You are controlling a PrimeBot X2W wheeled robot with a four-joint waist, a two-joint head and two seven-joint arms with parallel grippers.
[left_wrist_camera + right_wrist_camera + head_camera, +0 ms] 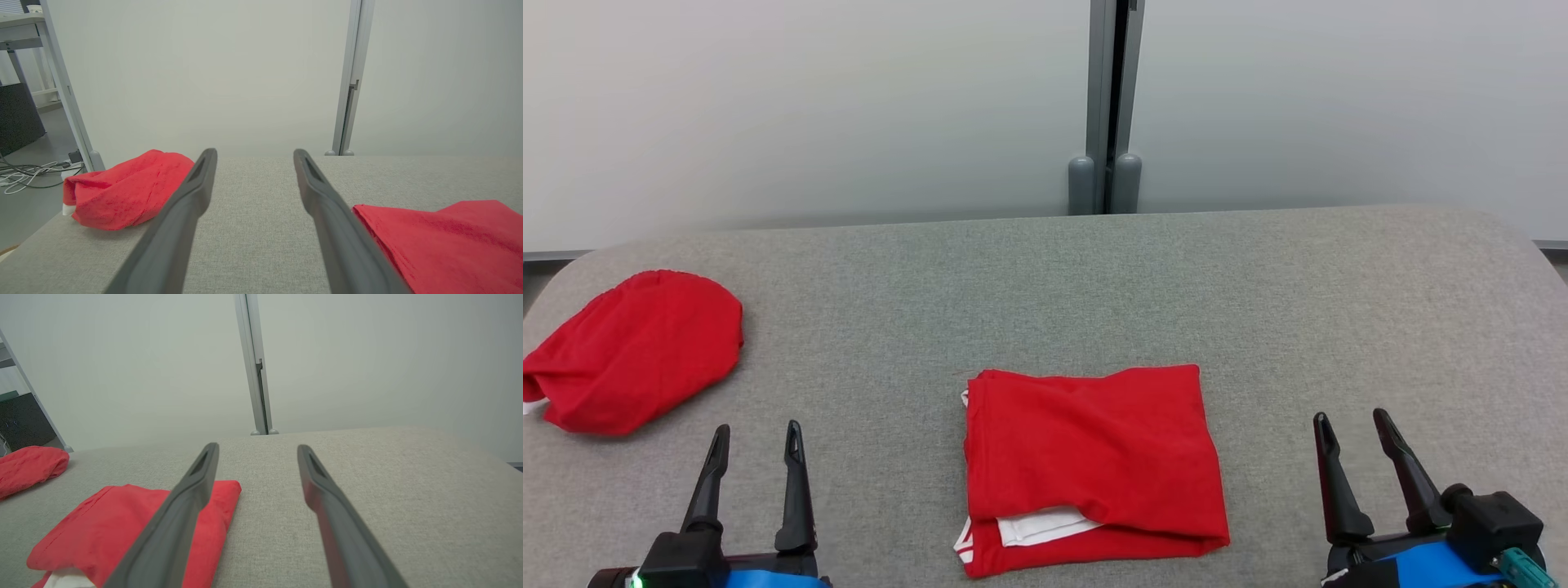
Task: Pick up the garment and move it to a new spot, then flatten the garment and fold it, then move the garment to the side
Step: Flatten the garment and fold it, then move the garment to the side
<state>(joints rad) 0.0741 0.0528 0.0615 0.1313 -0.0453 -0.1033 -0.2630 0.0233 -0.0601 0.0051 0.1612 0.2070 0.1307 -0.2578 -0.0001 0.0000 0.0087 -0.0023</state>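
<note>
Red garment (1090, 465) — folded, central on the worktop (1258, 286) between left gripper (757, 427) and right gripper (1350, 416), whose fingers stood apart and empty — folding judged done; the next move called for gripping an edge and shifting it aside.

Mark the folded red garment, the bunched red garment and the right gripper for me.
folded red garment (1086, 457): head view, middle of its top layer.
bunched red garment (637, 359): head view, centre of the mound.
right gripper (1349, 416): head view, midway between its fingertips.
</note>
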